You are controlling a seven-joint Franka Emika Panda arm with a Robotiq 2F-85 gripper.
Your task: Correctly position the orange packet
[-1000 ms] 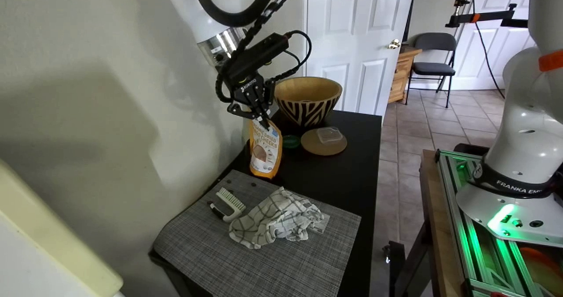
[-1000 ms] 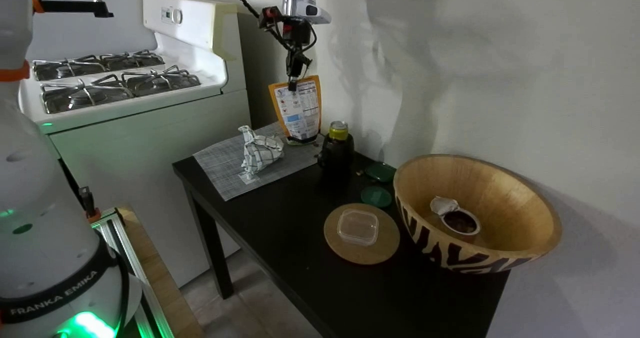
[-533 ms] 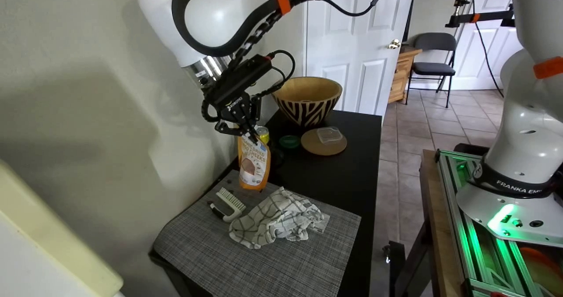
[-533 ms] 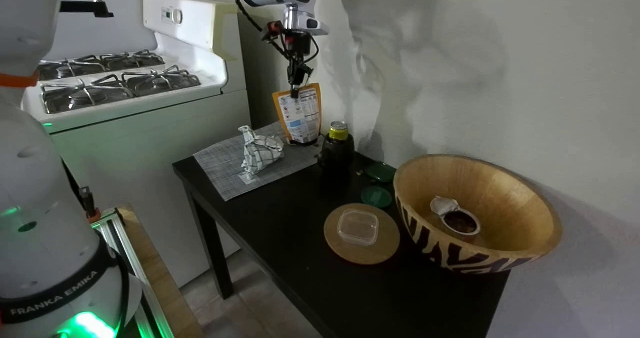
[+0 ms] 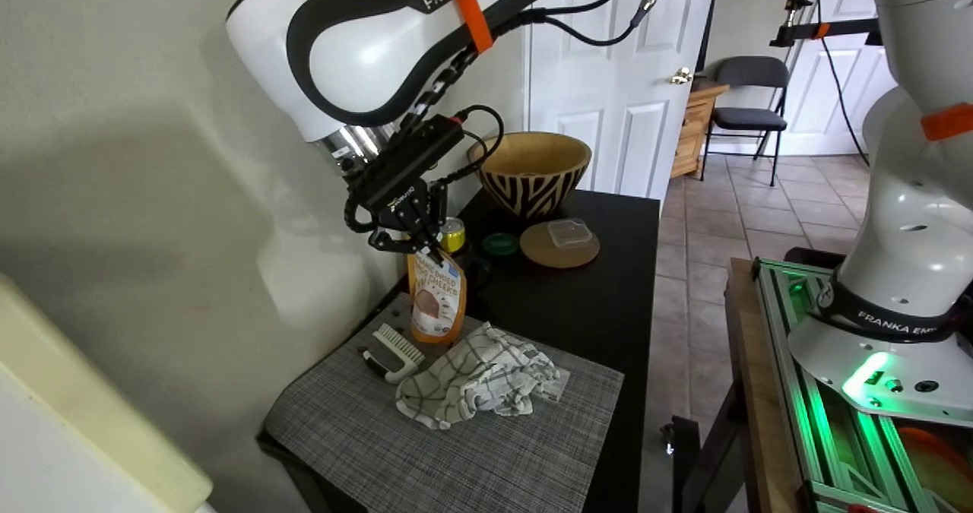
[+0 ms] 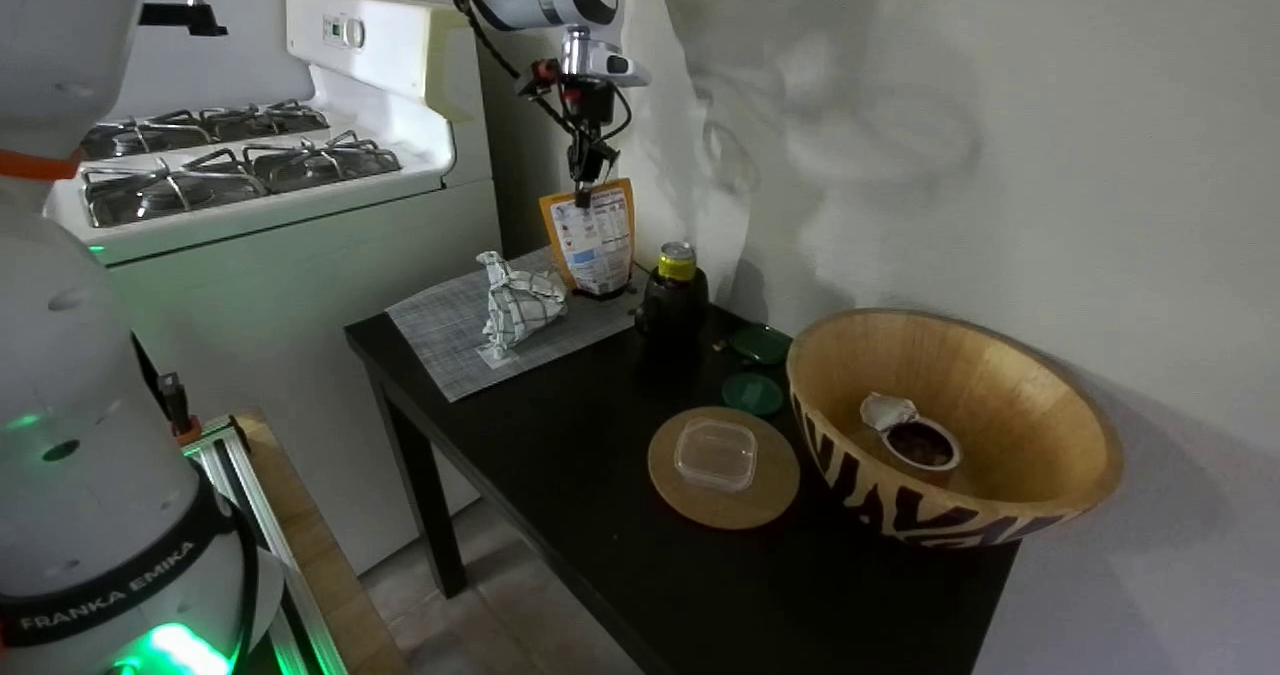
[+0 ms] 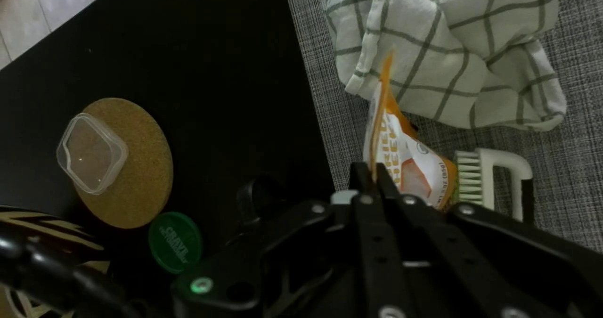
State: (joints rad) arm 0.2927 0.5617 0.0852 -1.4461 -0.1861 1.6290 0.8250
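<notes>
The orange packet (image 5: 437, 300), with a white printed front, hangs nearly upright by its top edge at the wall side of the grey mat (image 5: 456, 460). In an exterior view its printed back (image 6: 597, 245) shows. My gripper (image 5: 430, 254) is above it and shut on its top edge. In the wrist view, the fingertips (image 7: 373, 172) pinch the thin orange edge of the packet (image 7: 417, 169). The packet's lower end is at or just above the mat; I cannot tell whether it touches. Part of the packet is hidden behind the fingers in the wrist view.
A white brush (image 5: 397, 353) lies close beside the packet, and a crumpled checked towel (image 5: 479, 380) lies in front. A dark mug with a yellow can (image 6: 677, 265) stands nearby. Green lids (image 6: 752, 393), a round cork board (image 6: 670, 480) and a large bowl (image 6: 950, 355) are farther along.
My gripper has carried the packet down and over the mat, toward the brush. The grip on its top edge stays the same. The other objects have not moved.
</notes>
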